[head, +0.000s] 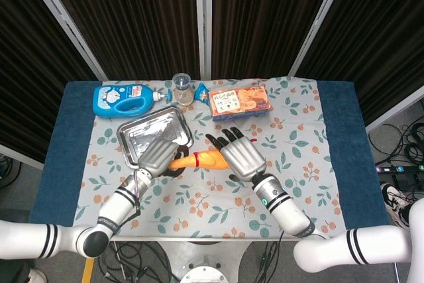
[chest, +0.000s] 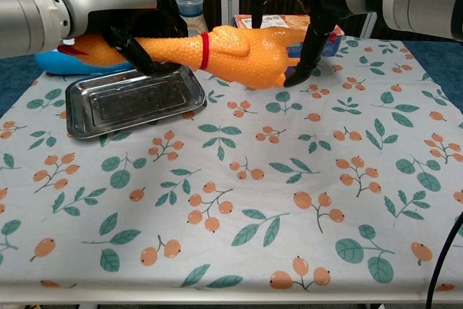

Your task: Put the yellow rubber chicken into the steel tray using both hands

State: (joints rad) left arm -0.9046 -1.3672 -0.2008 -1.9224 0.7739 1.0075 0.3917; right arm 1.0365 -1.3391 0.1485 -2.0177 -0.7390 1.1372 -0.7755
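1. You are working over a table spread with a leaf-and-berry tablecloth (chest: 239, 200), its bare floral stretch lying nearest the chest camera.
2. You are holding the yellow rubber chicken (chest: 217, 52) in the air with your left hand, lengthwise across the scene, above the cloth and over the right edge of the steel tray (chest: 130, 103). Its red collar band is showing near mid-length.
3. Your right hand (chest: 304, 5) is reaching over the chicken's fat body end, dark fingers (chest: 312, 37) curving down along its far and right side; the head view shows them spread over the body. You are cupping it rather than clamping tight, and whether the palm is pressing it cannot be told.
4. Your left hand (chest: 134, 19) is gripping the chicken's neck end, fingers wrapped around it just above the tray, the red-tipped head poking out to the left.
5. The tray is lying flat on the cloth beneath your left hand, nothing resting inside it.
6. Farther back, a blue detergent bottle (head: 122, 99) is lying on its side just behind the tray.
7. A small clear jar (head: 181, 88) is standing upright near the bottle's spout.
8. To the right of that, an orange printed snack packet (head: 240, 101) is lying flat near the table's back edge.
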